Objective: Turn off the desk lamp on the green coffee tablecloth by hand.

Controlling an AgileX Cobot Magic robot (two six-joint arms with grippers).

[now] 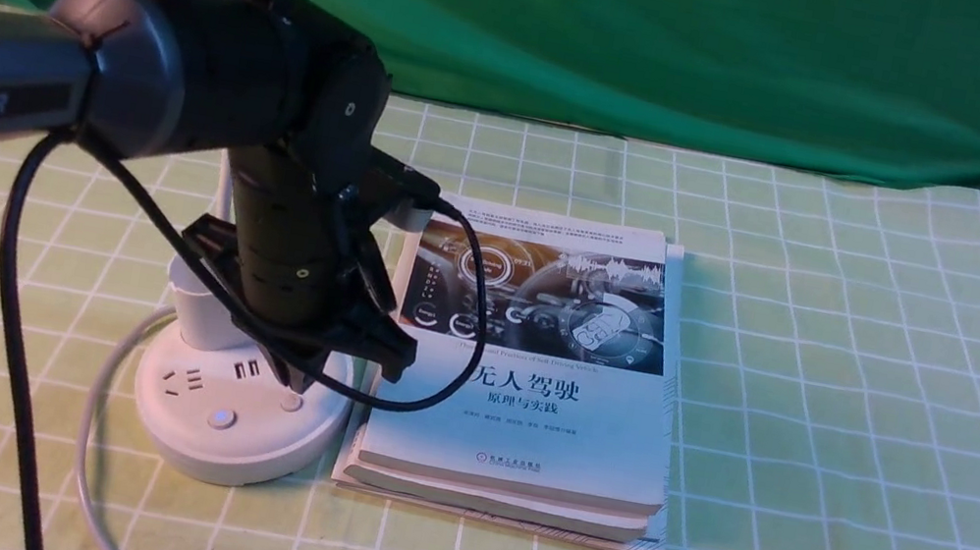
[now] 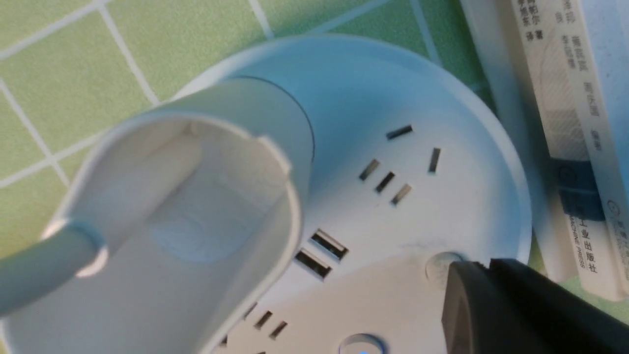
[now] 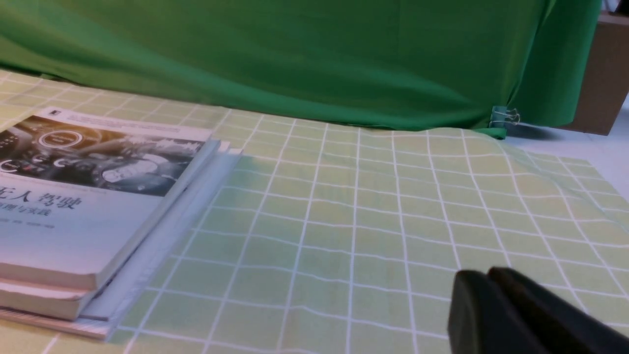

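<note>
Arm [image 1: 290, 222] bent downward, left jaws closed at desk lamp [image 1: 223, 444] button [image 2: 439, 263]

The surface is covered by the green coffee tablecloth [image 1: 832, 372]. On it the desk lamp [image 1: 225, 430] stands on its round base, just beside a stack of books [image 1: 529, 401]. The lamp's white cord [image 1: 82, 436] lies curving across the cloth.

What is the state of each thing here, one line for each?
White desk lamp with round base: upright; light cannot be told.
Left hand: shut, tip at the lamp's small button.
Right hand: shut, empty.
Stacked white paperback books: closed, lying flat.
Light green checked tablecloth: spread out, slightly wrinkled.
</note>
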